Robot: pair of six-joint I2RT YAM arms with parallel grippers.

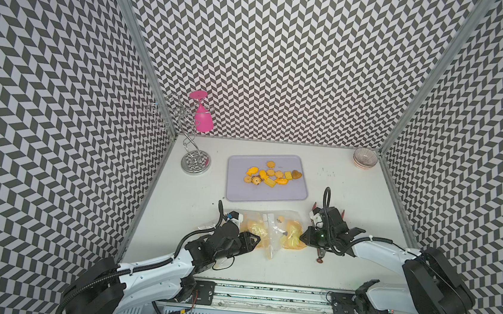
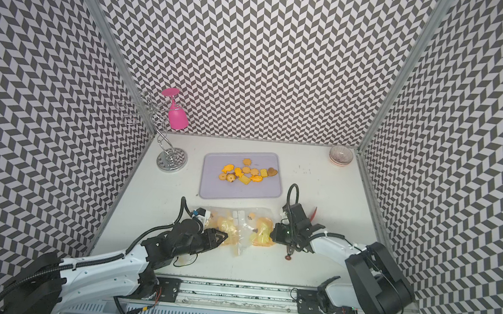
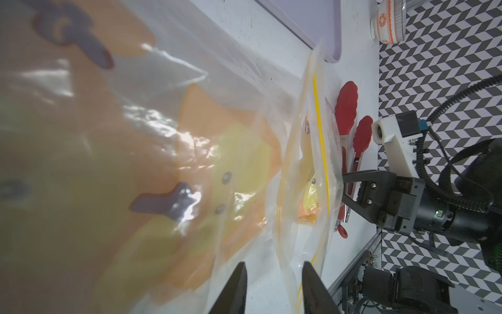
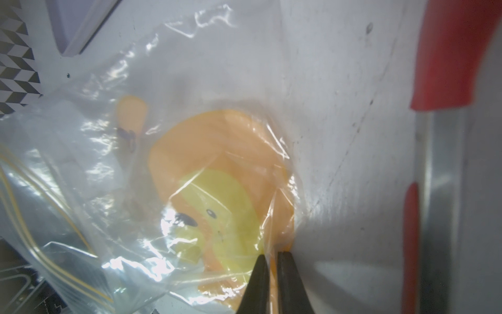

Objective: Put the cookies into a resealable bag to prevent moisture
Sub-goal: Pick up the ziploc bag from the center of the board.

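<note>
Yellow-orange cookies [image 1: 271, 173], lilac tray [image 1: 241, 191], orange-printed clear bag [image 1: 271, 231], pink glass [image 1: 203, 119], red tongs [image 3: 346, 100], black-and-white chevron walls [image 1: 283, 58]

- Open bench [image 1: 346, 191] runs between the tray [image 1: 240, 194] and the right wall, up to the stacked bowls [image 1: 365, 157] in the far corner.
- The glass rack [image 1: 195, 162] and its pink glass [image 1: 203, 118] block the far left corner.
- The resealable bag [image 1: 271, 231] fills the gap between the left end effector [image 1: 257, 240] and the right end effector [image 1: 300, 238].
- Red tongs [image 3: 346, 108] lie just beside the bag, under the right arm.
- The near strip of bench in front of the bag is bare.
</note>
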